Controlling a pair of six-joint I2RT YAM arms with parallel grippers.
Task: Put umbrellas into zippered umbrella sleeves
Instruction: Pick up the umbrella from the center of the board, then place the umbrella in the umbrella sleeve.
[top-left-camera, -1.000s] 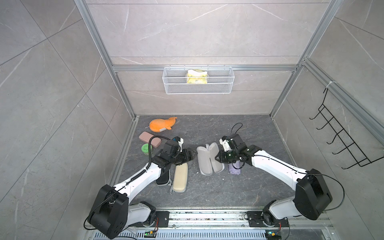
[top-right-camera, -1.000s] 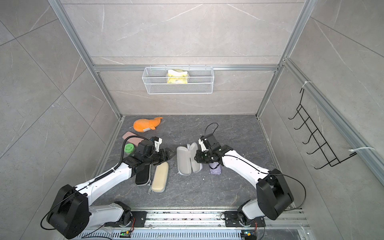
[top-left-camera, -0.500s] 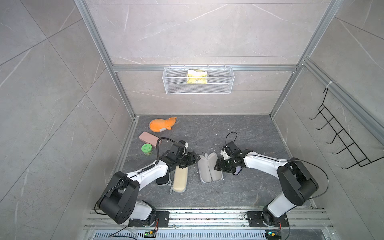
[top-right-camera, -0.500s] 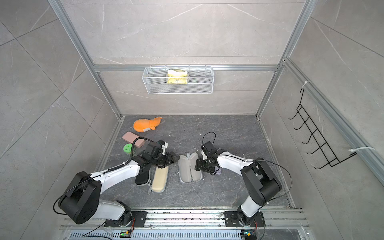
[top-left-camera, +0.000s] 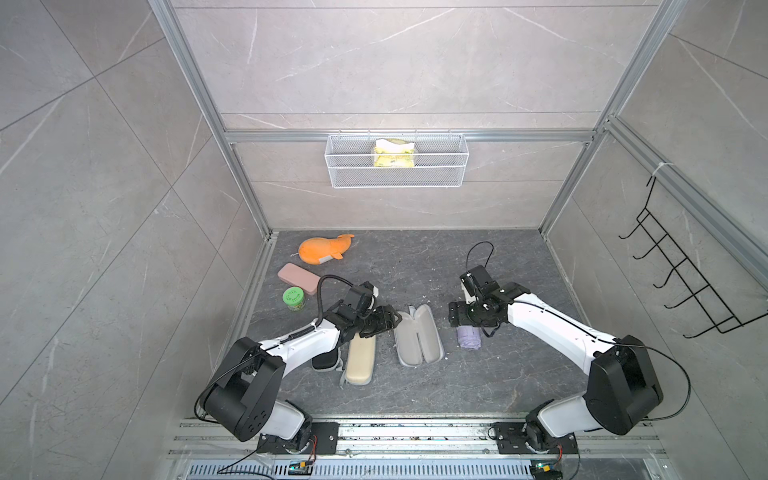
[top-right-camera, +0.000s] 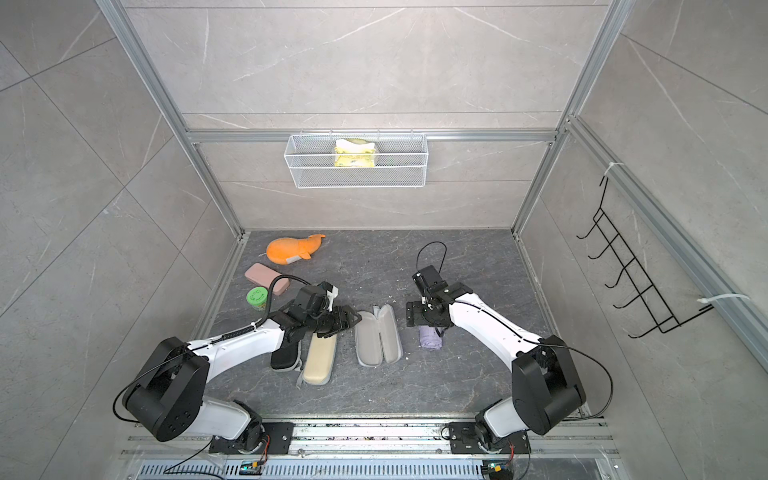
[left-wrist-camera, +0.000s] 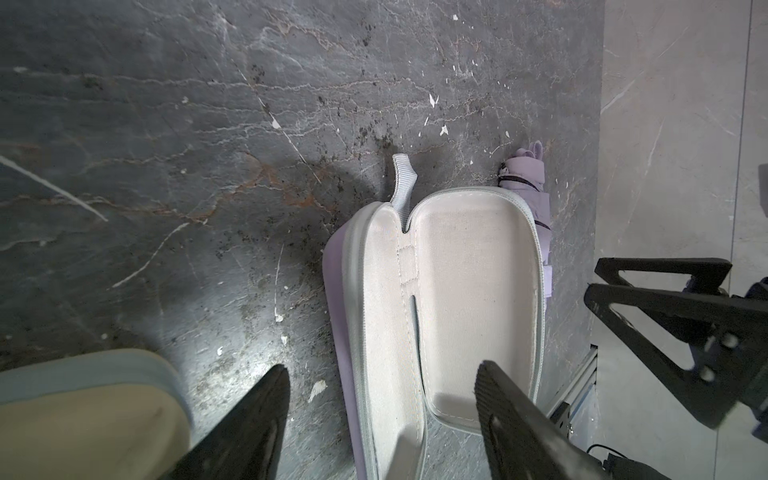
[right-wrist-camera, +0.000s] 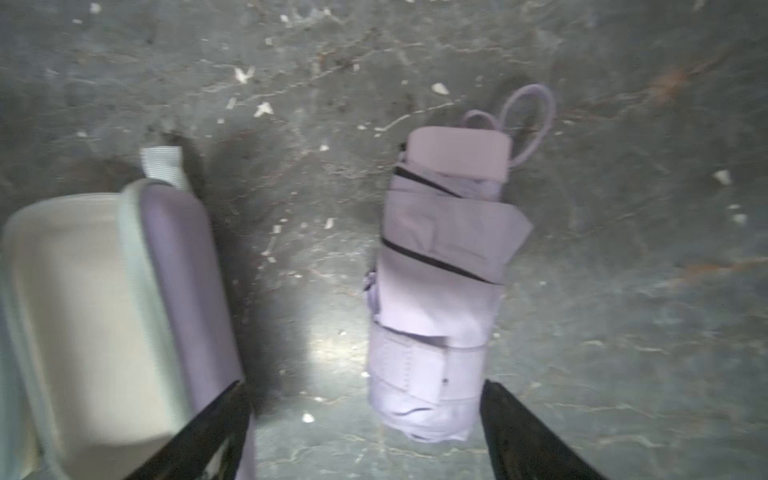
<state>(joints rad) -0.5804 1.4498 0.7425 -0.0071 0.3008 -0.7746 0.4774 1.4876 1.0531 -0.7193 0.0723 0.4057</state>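
A lavender sleeve (top-left-camera: 417, 336) (top-right-camera: 378, 336) lies open flat on the dark floor, its grey lining (left-wrist-camera: 457, 291) facing up. The folded lavender umbrella (top-left-camera: 469, 340) (top-right-camera: 430, 338) (right-wrist-camera: 440, 291) lies on the floor just right of it. My left gripper (top-left-camera: 390, 322) (left-wrist-camera: 382, 370) is open over the sleeve's left half, gripping nothing. My right gripper (top-left-camera: 455, 316) (right-wrist-camera: 365, 386) is open, one finger by the sleeve's lavender shell (right-wrist-camera: 187, 291) and the other beside the umbrella's strapped end, with a gap on both sides. A shut cream sleeve (top-left-camera: 360, 361) and a black sleeve (top-left-camera: 326, 360) lie under my left arm.
An orange plush whale (top-left-camera: 326, 249), a pink case (top-left-camera: 299, 278) and a green-lidded jar (top-left-camera: 294, 299) sit at the back left. A wire basket (top-left-camera: 397, 166) hangs on the back wall. A black hook rack (top-left-camera: 685, 282) hangs on the right wall.
My right gripper has gone from nearly shut to wide open and shifted from the sleeve's right edge toward the umbrella. The sleeve still lies open. The left gripper stays open by its left half.
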